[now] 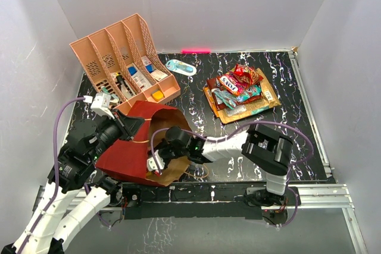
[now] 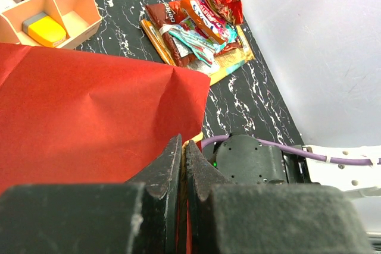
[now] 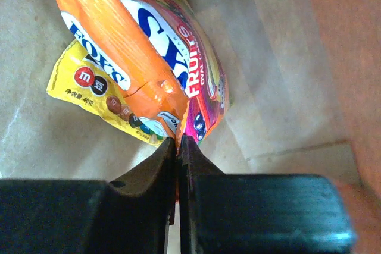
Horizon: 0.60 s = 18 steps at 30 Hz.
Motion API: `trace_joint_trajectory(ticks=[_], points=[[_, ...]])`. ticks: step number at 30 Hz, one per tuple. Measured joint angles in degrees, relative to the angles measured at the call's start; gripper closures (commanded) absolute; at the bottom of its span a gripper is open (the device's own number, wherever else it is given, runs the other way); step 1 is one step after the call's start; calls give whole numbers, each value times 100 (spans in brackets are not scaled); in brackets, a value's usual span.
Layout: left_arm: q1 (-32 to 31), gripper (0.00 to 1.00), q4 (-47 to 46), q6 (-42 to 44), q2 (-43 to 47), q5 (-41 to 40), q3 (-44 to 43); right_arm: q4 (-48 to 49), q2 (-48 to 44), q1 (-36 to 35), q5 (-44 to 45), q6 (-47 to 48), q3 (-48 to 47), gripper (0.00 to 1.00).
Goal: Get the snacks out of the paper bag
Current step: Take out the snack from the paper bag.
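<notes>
The dark-red paper bag (image 1: 128, 153) lies on its side at the near left, its mouth facing right. My left gripper (image 2: 183, 147) is shut on the bag's upper edge (image 2: 89, 111). My right gripper (image 3: 178, 141) is inside the bag against the brown lining (image 3: 286, 57), shut on the bottom seam of an orange snack packet (image 3: 119, 46). A yellow candy packet (image 3: 83, 90) lies behind the orange one. From above, the right gripper (image 1: 159, 160) is seen reaching into the bag's mouth. Several snacks (image 1: 241, 93) lie piled on the table at the right.
A peach slotted organizer (image 1: 125, 63) with small boxes stands at the back left, just behind the bag. A light-blue oval object (image 1: 180, 67) lies beside it. White walls close in the black marbled table (image 1: 297, 147) on three sides.
</notes>
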State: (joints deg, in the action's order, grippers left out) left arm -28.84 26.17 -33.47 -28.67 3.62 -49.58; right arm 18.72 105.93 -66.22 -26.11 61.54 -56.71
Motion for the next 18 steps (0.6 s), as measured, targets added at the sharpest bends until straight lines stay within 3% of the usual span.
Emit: trace_joint_trajectory(ticks=[10,18], points=[[0,100,-81,-24,-4,-72,85,654,-1290,195,1176,-1279,984,92],[0,100,-238,-140,33,-140,278,407,-2496,184,2039,-2796,1403,92]])
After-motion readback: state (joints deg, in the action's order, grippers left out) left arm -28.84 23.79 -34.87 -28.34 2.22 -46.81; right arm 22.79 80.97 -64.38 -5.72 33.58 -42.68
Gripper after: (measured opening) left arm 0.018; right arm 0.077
